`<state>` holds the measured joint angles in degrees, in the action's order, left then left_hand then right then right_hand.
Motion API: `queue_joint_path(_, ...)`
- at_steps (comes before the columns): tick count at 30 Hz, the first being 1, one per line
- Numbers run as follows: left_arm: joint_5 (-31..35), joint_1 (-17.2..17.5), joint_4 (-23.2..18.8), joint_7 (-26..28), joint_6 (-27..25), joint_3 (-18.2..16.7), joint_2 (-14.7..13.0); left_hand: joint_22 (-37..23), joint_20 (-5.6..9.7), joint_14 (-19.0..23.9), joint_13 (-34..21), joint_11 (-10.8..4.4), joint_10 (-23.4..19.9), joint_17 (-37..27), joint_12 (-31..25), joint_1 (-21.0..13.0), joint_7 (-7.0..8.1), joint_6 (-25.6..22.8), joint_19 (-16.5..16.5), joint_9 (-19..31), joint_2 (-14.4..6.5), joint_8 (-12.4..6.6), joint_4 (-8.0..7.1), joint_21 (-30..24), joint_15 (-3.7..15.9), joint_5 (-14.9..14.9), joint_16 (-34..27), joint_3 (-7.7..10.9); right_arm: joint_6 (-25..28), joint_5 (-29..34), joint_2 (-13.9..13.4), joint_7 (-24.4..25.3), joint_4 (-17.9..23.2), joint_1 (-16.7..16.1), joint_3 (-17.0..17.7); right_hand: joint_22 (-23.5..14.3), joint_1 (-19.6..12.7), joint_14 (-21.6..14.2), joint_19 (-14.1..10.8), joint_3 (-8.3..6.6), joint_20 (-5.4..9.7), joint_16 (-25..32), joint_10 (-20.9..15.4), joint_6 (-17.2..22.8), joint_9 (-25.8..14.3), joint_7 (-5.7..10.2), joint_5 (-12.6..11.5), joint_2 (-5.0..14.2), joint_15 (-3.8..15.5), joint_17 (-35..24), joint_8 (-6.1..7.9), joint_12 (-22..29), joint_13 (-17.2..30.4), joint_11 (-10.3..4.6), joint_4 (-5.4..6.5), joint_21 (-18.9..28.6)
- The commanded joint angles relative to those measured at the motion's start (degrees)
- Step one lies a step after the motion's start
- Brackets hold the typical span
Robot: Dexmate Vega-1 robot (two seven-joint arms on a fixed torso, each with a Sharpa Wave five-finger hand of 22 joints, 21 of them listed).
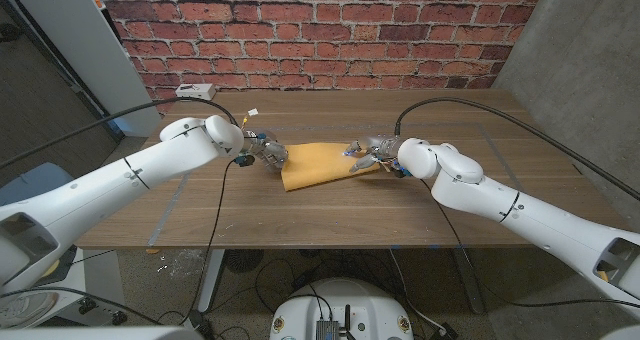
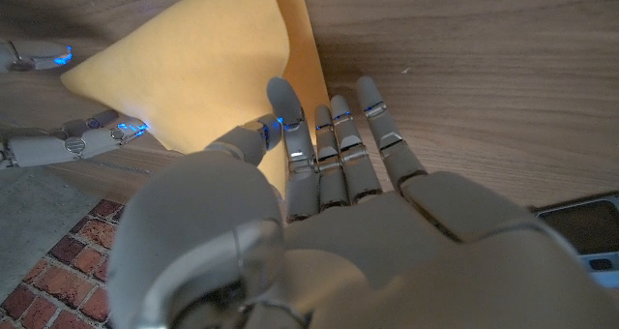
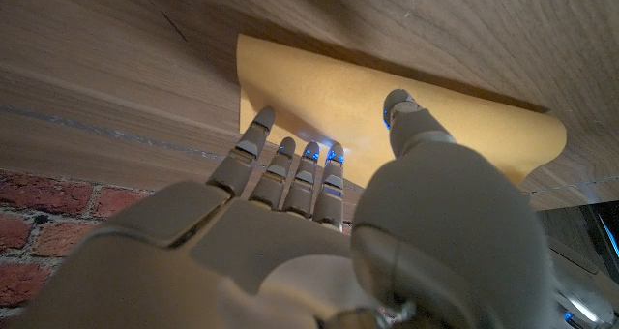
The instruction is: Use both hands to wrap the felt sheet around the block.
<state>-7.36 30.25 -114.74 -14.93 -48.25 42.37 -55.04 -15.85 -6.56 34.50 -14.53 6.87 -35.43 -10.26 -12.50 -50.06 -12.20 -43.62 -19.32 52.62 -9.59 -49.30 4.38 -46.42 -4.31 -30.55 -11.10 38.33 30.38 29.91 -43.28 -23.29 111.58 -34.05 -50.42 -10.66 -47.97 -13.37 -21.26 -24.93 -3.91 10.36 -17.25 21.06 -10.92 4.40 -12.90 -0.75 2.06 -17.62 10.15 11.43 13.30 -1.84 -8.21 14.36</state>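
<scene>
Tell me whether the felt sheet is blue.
No, the felt sheet on the table between the two hands is yellow-orange.

Block hidden under felt sheet (image 1: pixel 318 166); each robot hand's contact with sheet unclear

Light in the head view is even and soft, with only faint shadows under the arms on the wooden table (image 1: pixel 330 215), and the picture bends a little toward its corners. Both wrist views are dimmer and warmer; the yellow felt sheet (image 2: pixel 208 73) glows, and small blue lights shine on the fingers (image 3: pixel 309 155). The near knuckles are blurred.
</scene>
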Motion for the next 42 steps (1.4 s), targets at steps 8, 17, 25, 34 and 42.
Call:
queue_joint_path(8, -0.9, 3.9, -2.4, 9.1, -1.7, -3.3, 0.3, 0.4, -1.74, -1.5, -1.1, -0.36, 2.5, -0.7, 0.8, 6.3, 0.82, 9.5, 2.2, -4.1, 1.9, 4.98, -3.31, -2.0, -1.13, 4.1, 0.0, -4.8, 2.3, 4.6, 3.8, -6.7, -6.3, 6.0, -6.1, 0.0, 0.7, -0.2, 1.6, -0.02, -1.49, 0.7, -2.4, 1.4, -0.2, 0.23, 0.1, 0.47, 3.22, 0.7, 1.16, 0.7, -0.2, -1.71, 0.33, -1.2)
queue_joint_path(17, 4.1, 7.3, -8.7, 18.2, -5.6, -3.6, -0.8, 3.3, -3.87, -11.1, -3.1, -1.07, 13.3, -0.8, 0.7, 19.0, 4.6, 27.8, 9.8, -17.4, 5.6, 22.43, -7.3, -1.1, -0.92, 19.3, 0.4, -11.79, 3.1, 6.9, 4.9, -8.8, -8.2, 7.6, -8.2, 0.0, 2.1, 2.1, 3.5, 0.14, -2.3, 0.4, -0.1, -0.8, -0.1, -0.52, 0.1, 0.64, 1.78, 1.3, 0.54, -0.3, -0.4, -0.44, 0.84, -2.1)
queue_joint_path(25, 18.6, 16.0, -10.3, 38.3, 4.1, -2.5, -0.5, 4.8, -3.95, -20.7, -3.7, -8.87, 19.9, -0.6, -1.0, 16.6, 18.08, 23.5, 20.4, -28.6, 3.5, 30.72, -0.75, 4.4, 2.34, 20.0, -0.6, -9.61, 3.1, 7.1, 5.5, -9.5, -9.1, 8.1, -8.4, -0.1, 2.6, 2.7, 4.2, 0.2, -2.77, 0.6, 0.4, -1.7, -0.1, -0.98, 0.0, 0.64, 1.24, 1.4, 0.44, -0.3, -0.4, -0.33, 0.97, -2.3)
queue_joint_path(34, 22.4, 19.0, -5.4, 38.1, 18.6, -5.3, 0.3, 5.2, 1.23, -9.2, -1.5, -10.0, 7.2, -0.1, -4.8, 8.6, 16.45, 9.8, 10.9, -34.9, 0.0, 31.42, 5.33, 1.7, 9.83, 19.8, -3.6, -4.26, 3.5, 7.2, 5.4, -9.4, -8.5, 7.9, -8.3, -0.1, 2.8, 2.9, 4.3, 0.12, -2.89, 0.7, 0.8, -1.9, -0.1, -1.0, 0.0, 0.76, 1.04, 1.6, 0.49, -0.4, -0.4, -0.24, 0.98, -2.3)
queue_joint_path(42, 22.5, 18.4, 0.8, 33.2, 29.8, -6.4, 2.5, 5.6, 3.5, -0.9, -0.1, -9.92, 0.1, -0.3, -6.1, 5.1, 14.2, 3.5, 2.9, -37.4, -0.9, 31.81, 4.62, -0.7, 11.46, 20.2, -5.2, -0.71, 3.8, 7.5, 5.3, -9.4, -7.9, 7.5, -8.3, -0.1, 2.8, 2.9, 4.3, 0.0, -2.91, 0.7, 0.8, -2.0, -0.1, -1.01, -0.1, 0.87, 1.05, 1.7, 0.58, -0.3, -0.5, -0.05, 0.91, -2.3)
